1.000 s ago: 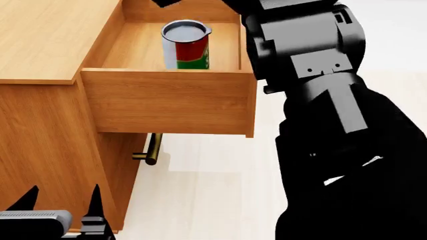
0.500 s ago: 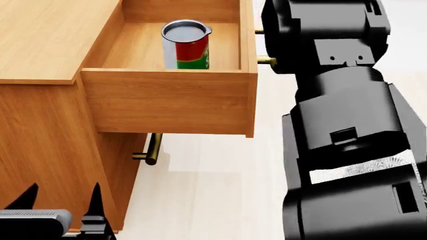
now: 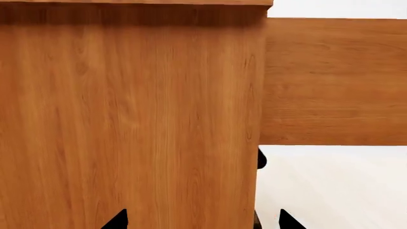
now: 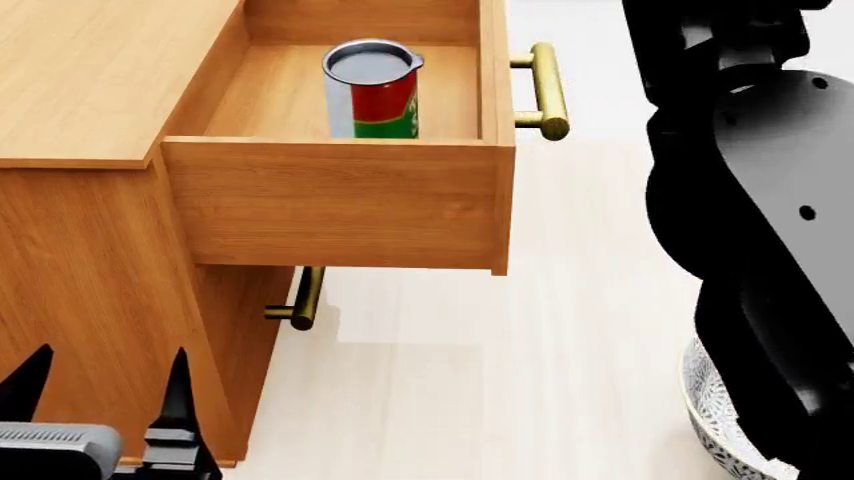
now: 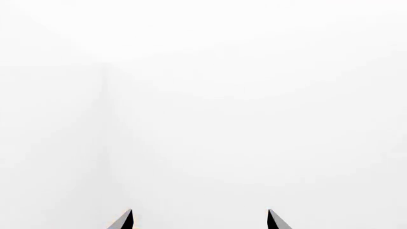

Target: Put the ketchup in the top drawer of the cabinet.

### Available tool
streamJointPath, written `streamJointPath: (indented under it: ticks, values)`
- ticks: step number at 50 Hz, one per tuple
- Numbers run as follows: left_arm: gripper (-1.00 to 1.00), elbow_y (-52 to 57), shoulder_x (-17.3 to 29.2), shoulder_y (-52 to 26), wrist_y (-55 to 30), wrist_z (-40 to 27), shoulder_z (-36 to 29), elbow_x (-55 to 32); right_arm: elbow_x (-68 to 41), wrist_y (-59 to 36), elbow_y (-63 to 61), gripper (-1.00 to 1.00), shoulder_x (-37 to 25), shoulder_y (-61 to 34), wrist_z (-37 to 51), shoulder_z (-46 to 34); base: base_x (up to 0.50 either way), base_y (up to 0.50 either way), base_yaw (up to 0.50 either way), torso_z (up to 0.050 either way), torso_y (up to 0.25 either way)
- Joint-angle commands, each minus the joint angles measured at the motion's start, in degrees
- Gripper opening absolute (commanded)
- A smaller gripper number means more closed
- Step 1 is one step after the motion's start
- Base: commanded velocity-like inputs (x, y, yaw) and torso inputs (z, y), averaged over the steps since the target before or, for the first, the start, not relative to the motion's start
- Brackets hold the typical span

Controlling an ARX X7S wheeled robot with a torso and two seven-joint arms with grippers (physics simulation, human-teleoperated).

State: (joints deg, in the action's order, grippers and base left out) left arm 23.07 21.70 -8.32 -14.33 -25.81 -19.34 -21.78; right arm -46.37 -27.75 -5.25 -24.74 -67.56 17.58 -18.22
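The ketchup point(image 4: 372, 88) stands upright inside the top drawer point(image 4: 340, 205), toward the back of the box, w/ bare drawer floor around it, touching no wall as far as we can tell. The drawer is pulled well out of the cabinet point(image 4: 94, 250), brass handle point(image 4: 547, 90) sticking off its front on the side away from the cabinet. So the placing looks done; what's left, in our judgement, is shutting the drawer, if that's wanted.

Left tool point(image 4: 100, 395) hangs low beside the cabinet's side panel, below the drawer, tips spread wide w/ nothing between them. Right tool point(image 5: 198, 218) shows only two tips spread apart against blank white, holding nothing; in the head view its arm point(image 4: 761, 200) rises beyond the drawer handle, away from the cabinet.

Risks from here, as we see them:
- Fast push on the drawer front: the can is tall for its base and could tip or slide into the drawer's back wall.
- Right arm is bulky and near the handle; a careless sweep could knock it and jolt the drawer.
- The patterned bowl point(image 4: 714, 415) sits on the floor under that arm, well apart from the cabinet; lowering the arm could hit it.
- Left tool is close to the cabinet's side; moving toward it risks bumping the panel.
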Motion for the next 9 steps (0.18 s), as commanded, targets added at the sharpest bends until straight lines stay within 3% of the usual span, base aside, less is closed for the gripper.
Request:
streamJointPath:
  ticks: [1,9]
  values:
    - [1.0,3.43,0.92,0.97,-0.82,-0.88,-0.04,-0.14,-7.38,-5.99,-30.86,1.0,-9.71,16.88,13.34,6.41,0.0,0.0,0.0,0.0,0.0]
    - [1.0,4.39,1.32,1.78,-0.74,-1.04,-0.12,-0.28,0.66,-3.16,-40.94,1.0,-12.88,29.01,18.72,6.03,0.0,0.0,0.0,0.0,0.0]
